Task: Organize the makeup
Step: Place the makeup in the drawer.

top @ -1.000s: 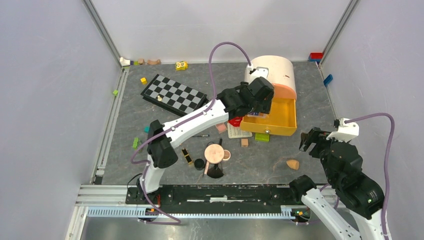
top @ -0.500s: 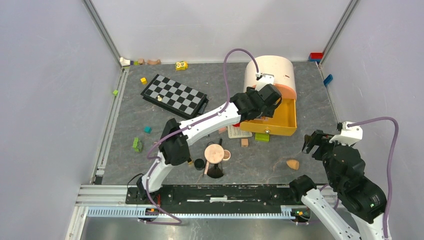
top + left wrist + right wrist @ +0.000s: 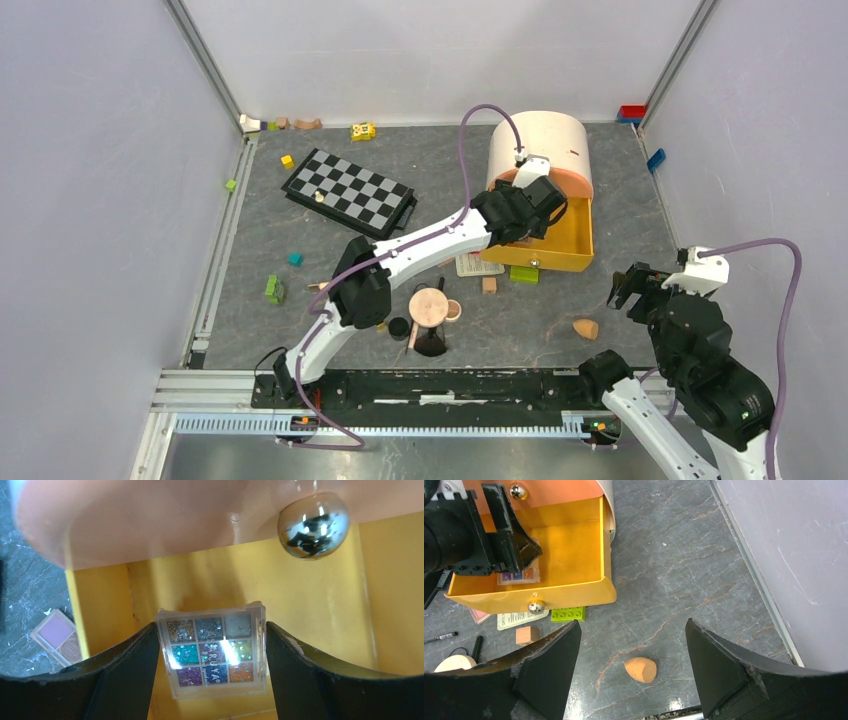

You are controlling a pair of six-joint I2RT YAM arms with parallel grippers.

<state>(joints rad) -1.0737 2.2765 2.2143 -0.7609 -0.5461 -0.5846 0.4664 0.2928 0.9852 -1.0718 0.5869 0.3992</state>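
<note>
My left gripper reaches into the open yellow drawer. It is shut on a clear multicolour glitter palette held low inside the drawer; the palette also shows in the right wrist view. My right gripper is open and empty, above the orange teardrop sponge, which lies at the front right. A pink palette lies on the table left of the drawer. A round peach compact and a small black tube sit near the front centre.
The drawer belongs to a round peach cabinet. A green brick, a wooden block and a white card lie before the drawer. A chessboard lies at back left. Green blocks lie at left.
My left arm has moved down, lowering the palette deeper into the drawer. My right gripper has drifted slightly right.
</note>
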